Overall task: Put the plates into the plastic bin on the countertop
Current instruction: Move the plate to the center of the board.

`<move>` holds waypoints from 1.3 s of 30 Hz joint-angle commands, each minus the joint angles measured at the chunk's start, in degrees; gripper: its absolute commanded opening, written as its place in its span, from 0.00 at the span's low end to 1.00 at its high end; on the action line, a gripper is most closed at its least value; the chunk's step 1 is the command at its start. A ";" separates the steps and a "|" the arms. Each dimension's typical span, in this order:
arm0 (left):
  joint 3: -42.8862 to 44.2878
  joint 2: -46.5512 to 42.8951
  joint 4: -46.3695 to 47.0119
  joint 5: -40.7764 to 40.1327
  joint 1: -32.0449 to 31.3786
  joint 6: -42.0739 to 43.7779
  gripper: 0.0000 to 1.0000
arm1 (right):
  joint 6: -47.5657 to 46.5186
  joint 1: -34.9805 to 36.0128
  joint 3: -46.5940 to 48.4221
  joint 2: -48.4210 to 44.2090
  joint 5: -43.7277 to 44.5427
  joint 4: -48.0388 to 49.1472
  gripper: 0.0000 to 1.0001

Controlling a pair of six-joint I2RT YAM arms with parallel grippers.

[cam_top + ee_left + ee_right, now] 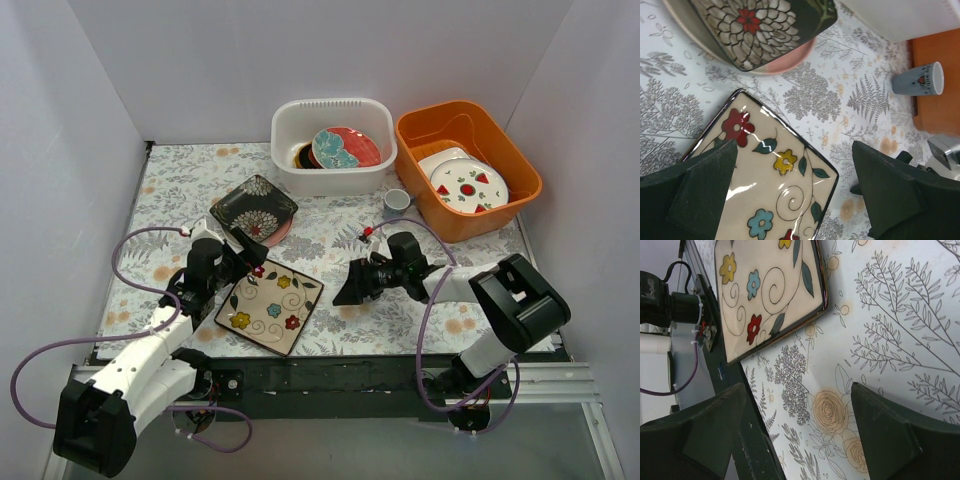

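A cream floral square plate (270,307) lies on the countertop (330,235) near the front edge. My left gripper (243,262) is open just above its far corner; the left wrist view shows the plate (770,175) between and below the spread fingers (794,150). My right gripper (345,290) is open and empty over bare countertop just right of that plate (767,290). A black white-flowered square plate (254,208) rests on a pink round plate (282,234). The white plastic bin (330,180) at the back holds a red-and-teal plate (335,150) and a dark one (303,157).
An orange tub (520,185) at the back right holds white plates with red fruit marks (467,185). A small grey cup (397,200) stands upright between bin and tub. White walls close in the left, back and right.
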 commanded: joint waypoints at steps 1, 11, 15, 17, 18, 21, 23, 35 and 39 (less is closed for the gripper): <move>0.70 -2.34 -5.36 -3.54 0.24 -0.91 0.98 | 1.20 0.54 2.46 3.73 -0.62 4.29 0.93; -2.03 -7.00 -7.03 -2.66 0.24 -2.32 0.98 | 5.25 2.47 8.00 11.10 4.29 4.92 0.89; -2.30 -6.82 -6.68 -2.75 0.24 -1.79 0.98 | 6.65 3.87 9.50 13.13 5.35 5.26 0.86; -2.38 -7.00 -6.68 -3.01 0.24 -1.53 0.98 | 7.88 4.40 10.55 14.54 5.70 5.71 0.84; -2.38 -7.08 -6.50 -3.10 0.24 -1.27 0.98 | 8.15 4.84 10.90 15.15 5.79 5.88 0.82; -2.21 -7.09 -6.06 -3.10 0.24 -0.39 0.98 | 8.59 5.72 12.74 17.17 6.05 5.88 0.78; -2.03 -7.00 -5.89 -3.10 0.24 -0.13 0.98 | 8.77 6.16 13.45 18.49 6.67 5.44 0.75; -2.21 -7.44 -4.04 -2.93 0.24 1.37 0.98 | 11.32 8.10 15.56 25.17 5.18 7.02 0.40; -1.59 -6.82 -3.95 -2.75 0.24 2.16 0.98 | 11.32 8.89 16.27 26.41 5.00 6.94 0.02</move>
